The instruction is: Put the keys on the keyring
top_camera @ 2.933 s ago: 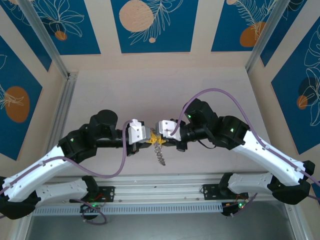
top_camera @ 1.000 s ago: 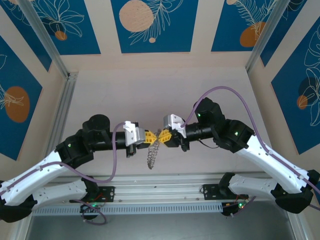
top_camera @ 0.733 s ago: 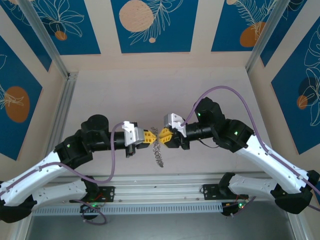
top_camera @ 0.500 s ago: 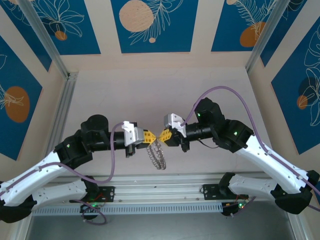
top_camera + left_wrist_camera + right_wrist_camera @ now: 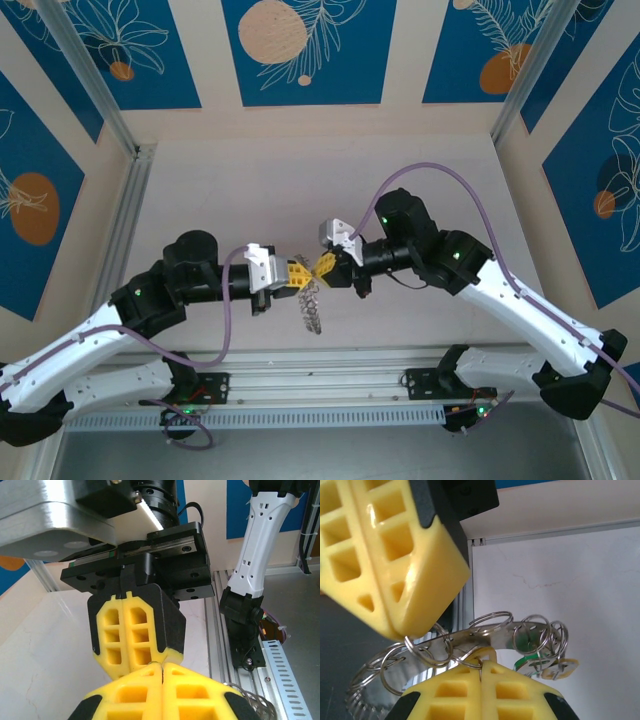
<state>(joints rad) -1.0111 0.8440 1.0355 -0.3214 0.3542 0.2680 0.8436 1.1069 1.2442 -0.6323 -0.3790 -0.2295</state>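
Right gripper [image 5: 325, 265] closes again on the grey wavy-rimmed metal keyring [image 5: 470, 635].
Left gripper [image 5: 298, 273] stays clamped too; the green-headed key [image 5: 522, 642] and pale brass key [image 5: 560, 669] look threaded.

Left gripper [image 5: 298, 272], right gripper [image 5: 325, 265]: yellow lattice fingers, black backs. Keyring [image 5: 485, 635] at their tips: silver-grey. Just past the right fingertips: green-headed key [image 5: 522, 642], pale gold key [image 5: 563, 669]. Arms [image 5: 80, 345] white/black, cables [image 5: 440, 172] purple. Wall panels [image 5: 310, 50] blue, white leaf lines, orange discs.

Part of keyring [image 5: 490, 632] behind right pincer [image 5: 481, 666]
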